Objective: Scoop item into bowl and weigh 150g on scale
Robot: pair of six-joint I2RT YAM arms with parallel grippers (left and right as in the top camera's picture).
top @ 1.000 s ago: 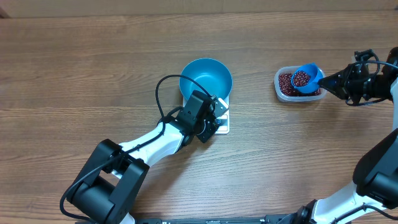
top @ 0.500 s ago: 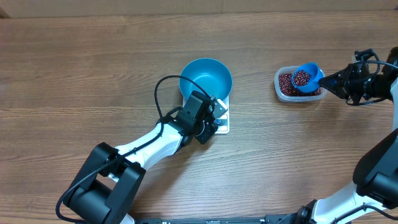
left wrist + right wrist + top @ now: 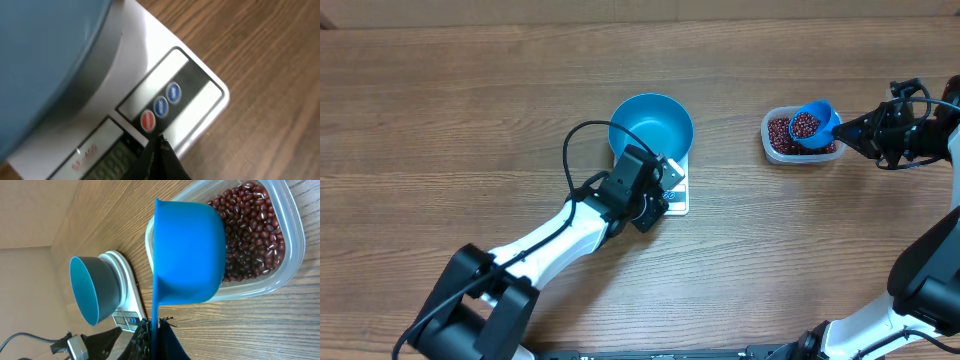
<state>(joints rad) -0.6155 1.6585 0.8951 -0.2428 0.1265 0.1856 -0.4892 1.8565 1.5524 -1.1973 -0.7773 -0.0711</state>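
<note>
One blue scoop (image 3: pixel 828 118) of beans (image 3: pixel 805 125) hangs above the tub (image 3: pixel 765 140).

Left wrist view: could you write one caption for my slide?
Shut left gripper by the red button of the scale.

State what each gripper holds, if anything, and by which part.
The right gripper holds the blue scoop by its handle. The left gripper is shut on nothing, its tip near the buttons of the scale.

Scale (image 3: pixel 150 50) display (image 3: pixel 105 162) digits blurred, cut by bottom edge; bowl (image 3: pixel 45 55) cropped top-left, out of focus.
</note>
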